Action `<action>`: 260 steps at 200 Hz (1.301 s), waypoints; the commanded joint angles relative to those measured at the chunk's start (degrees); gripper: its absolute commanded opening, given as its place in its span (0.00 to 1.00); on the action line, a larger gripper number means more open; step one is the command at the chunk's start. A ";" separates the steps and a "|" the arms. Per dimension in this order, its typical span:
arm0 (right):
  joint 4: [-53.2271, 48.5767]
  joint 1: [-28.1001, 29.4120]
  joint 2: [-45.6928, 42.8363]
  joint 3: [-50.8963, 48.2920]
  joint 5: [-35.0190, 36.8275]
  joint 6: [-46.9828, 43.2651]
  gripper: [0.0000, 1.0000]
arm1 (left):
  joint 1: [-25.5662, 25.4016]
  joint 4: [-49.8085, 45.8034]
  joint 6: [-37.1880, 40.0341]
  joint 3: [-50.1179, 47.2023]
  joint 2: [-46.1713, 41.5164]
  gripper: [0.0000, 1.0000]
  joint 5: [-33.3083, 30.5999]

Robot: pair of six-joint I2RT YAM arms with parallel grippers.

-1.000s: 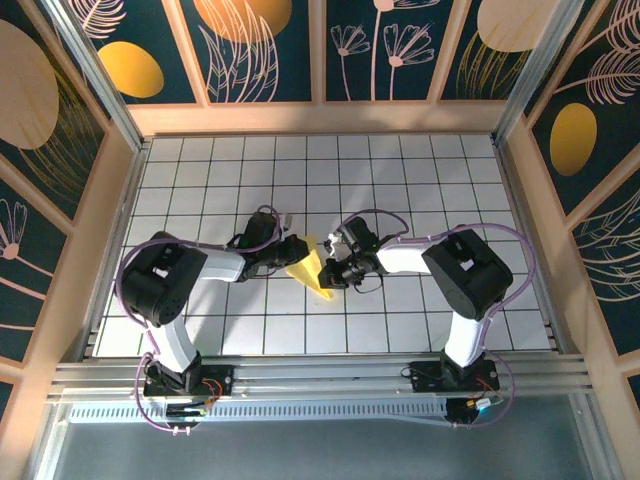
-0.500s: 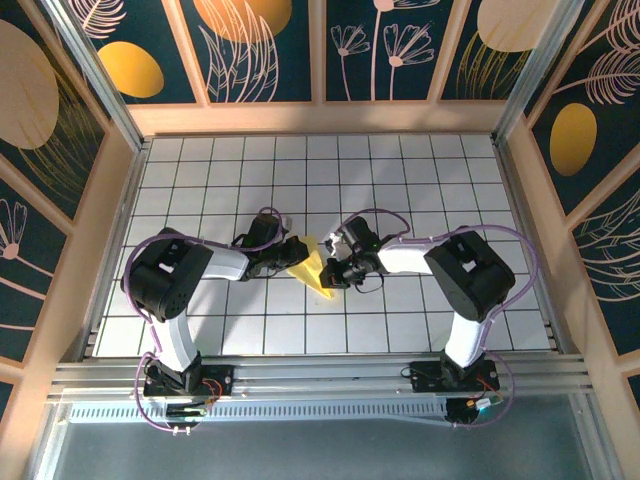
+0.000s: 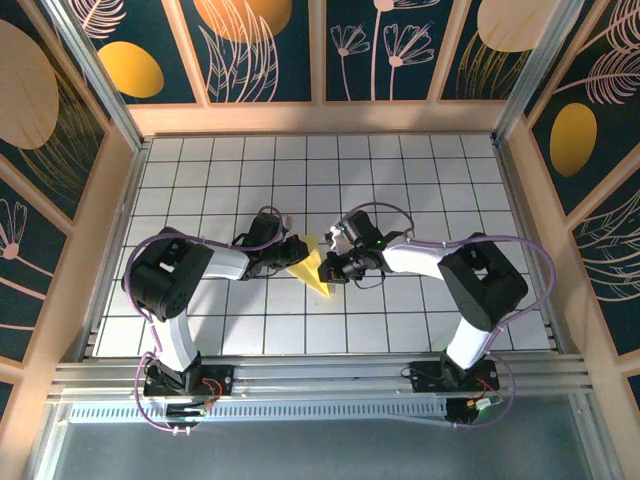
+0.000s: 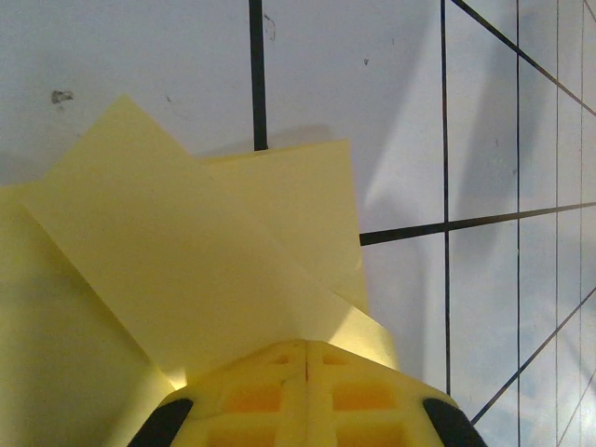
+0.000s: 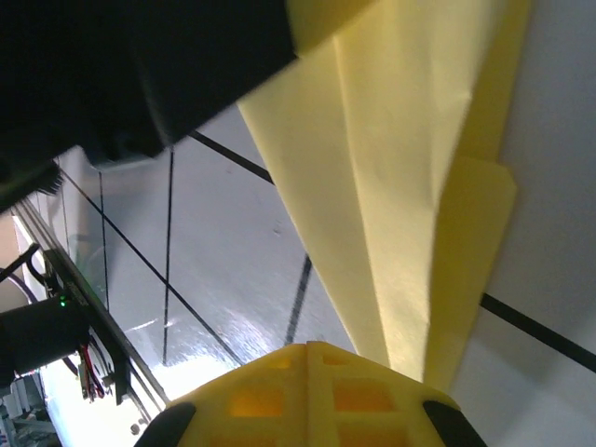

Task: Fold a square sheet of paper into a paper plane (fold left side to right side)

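Our left gripper [image 4: 307,352] has its two yellow fingers closed flat against each other, with a thin seam between them at the bottom centre of the left wrist view. Its tip sits at the square sheet of paper [image 4: 186,270], which is folded into overlapping pale yellow layers that fill the lower left and centre of that frame. We cannot tell whether a layer is caught between the fingers or merely lies under them.

Our right gripper [image 5: 307,358] is closed the same way, at the bottom centre of the right wrist view. The paper [image 5: 400,168] runs from its tip to the upper right as a long creased wedge. A dark body [image 5: 140,65] covers the upper left corner there, and the paper's upper end meets it.

From above, the two grippers come together near the middle of the frame, one at each side of the paper [image 3: 313,272]. It shows there as a small yellow triangle pointing to the lower right. It lies on the white table [image 3: 420,180], which is crossed by black grid lines [image 4: 257,74].
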 commanded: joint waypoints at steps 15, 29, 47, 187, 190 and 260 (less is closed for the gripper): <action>3.73 1.20 3.78 4.33 2.01 1.98 0.00 | 0.22 -3.81 0.70 -0.17 1.55 0.01 -2.80; 4.02 1.67 5.33 5.52 2.67 2.09 0.00 | 0.22 -3.77 0.71 -0.18 1.54 0.01 -2.80; 5.05 1.81 6.90 6.21 3.21 2.58 0.00 | 0.22 -3.90 0.72 -0.18 1.49 0.01 -2.70; 4.57 2.14 12.47 6.91 6.88 2.54 0.00 | 0.25 -5.04 0.68 0.00 1.39 0.01 -3.29; 4.31 2.23 12.34 6.69 6.88 2.54 0.00 | 0.23 -5.16 0.68 -0.01 1.40 0.01 -3.44; 2.09 3.73 8.69 0.79 4.08 3.15 0.00 | 0.22 -7.09 -0.03 0.54 2.43 0.00 -5.31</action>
